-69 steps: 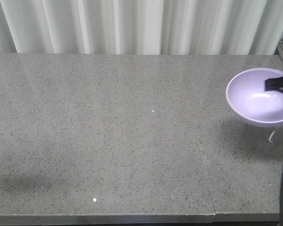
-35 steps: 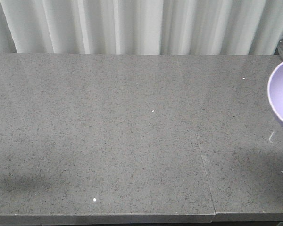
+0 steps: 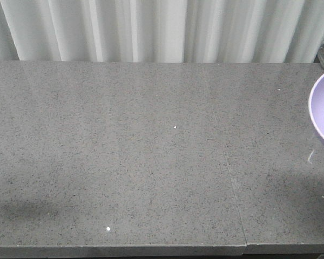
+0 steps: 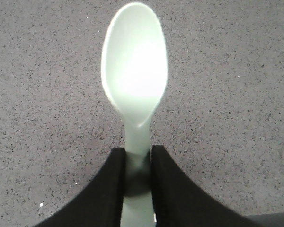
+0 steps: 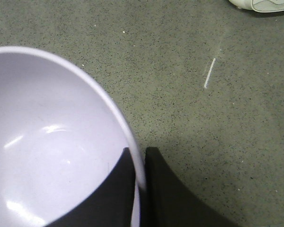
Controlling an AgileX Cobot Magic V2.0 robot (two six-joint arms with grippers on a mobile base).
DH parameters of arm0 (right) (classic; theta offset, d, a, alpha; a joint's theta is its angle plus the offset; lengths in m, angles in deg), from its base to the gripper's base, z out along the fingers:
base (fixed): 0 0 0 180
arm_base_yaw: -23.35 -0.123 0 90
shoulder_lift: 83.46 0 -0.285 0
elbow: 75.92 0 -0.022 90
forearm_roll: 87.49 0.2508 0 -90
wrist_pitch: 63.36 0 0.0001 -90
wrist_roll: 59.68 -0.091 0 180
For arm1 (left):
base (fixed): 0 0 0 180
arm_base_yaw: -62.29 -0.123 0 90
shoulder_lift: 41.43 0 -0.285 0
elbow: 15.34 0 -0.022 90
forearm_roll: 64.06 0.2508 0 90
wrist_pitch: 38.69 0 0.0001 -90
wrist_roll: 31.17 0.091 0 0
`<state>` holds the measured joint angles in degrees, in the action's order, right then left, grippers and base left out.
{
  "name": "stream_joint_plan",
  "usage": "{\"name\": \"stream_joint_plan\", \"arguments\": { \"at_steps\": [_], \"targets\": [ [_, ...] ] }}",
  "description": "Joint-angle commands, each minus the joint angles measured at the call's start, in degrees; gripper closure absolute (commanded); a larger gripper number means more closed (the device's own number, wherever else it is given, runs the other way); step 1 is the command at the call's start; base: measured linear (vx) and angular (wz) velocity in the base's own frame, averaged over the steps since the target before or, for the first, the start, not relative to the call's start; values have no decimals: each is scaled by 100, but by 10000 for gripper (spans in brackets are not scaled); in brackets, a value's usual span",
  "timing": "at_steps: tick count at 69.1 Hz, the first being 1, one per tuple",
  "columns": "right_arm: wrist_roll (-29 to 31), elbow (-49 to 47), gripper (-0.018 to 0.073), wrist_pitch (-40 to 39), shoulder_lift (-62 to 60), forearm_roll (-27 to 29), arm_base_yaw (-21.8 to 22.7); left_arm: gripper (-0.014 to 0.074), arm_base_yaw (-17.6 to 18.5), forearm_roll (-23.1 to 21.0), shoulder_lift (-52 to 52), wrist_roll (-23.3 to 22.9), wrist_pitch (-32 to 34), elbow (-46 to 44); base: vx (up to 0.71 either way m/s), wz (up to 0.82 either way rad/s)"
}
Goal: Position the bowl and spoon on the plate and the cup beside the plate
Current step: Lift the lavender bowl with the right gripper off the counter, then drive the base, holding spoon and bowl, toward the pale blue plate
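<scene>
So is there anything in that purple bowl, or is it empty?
Empty, as far as it shows: in the right wrist view the bowl is bare and glossy inside, with only light glints. Part of it is cropped.

Looks like a staged lab bench dressed as a kitchen counter; grey speckled stone countertop [image 3: 124,162] with a slab seam [image 3: 234,194]; plain white pleated curtain [image 3: 151,29] as backdrop; plastic bowl [image 5: 47,151] and spoon [image 4: 135,80] as tableware.

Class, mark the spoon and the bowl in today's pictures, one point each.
spoon [image 4: 135,66]: left wrist view, on the middle of its scoop.
bowl [image 5: 47,142]: right wrist view, on its glossy inner surface.
</scene>
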<state>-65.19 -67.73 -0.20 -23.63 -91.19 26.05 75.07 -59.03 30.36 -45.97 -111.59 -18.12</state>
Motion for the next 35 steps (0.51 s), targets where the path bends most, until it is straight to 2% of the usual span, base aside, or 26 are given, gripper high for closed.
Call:
{"name": "stream_joint_plan", "arguments": {
  "at_steps": [1,35],
  "targets": [
    [55,-158,566,-342,-43,-78,39,603,-5,13,-90,-4,276,-124,0,0],
    [50,-158,566,-330,-43,-78,39,603,-5,13,-90,-4,276,-124,0,0]
  ]
}}
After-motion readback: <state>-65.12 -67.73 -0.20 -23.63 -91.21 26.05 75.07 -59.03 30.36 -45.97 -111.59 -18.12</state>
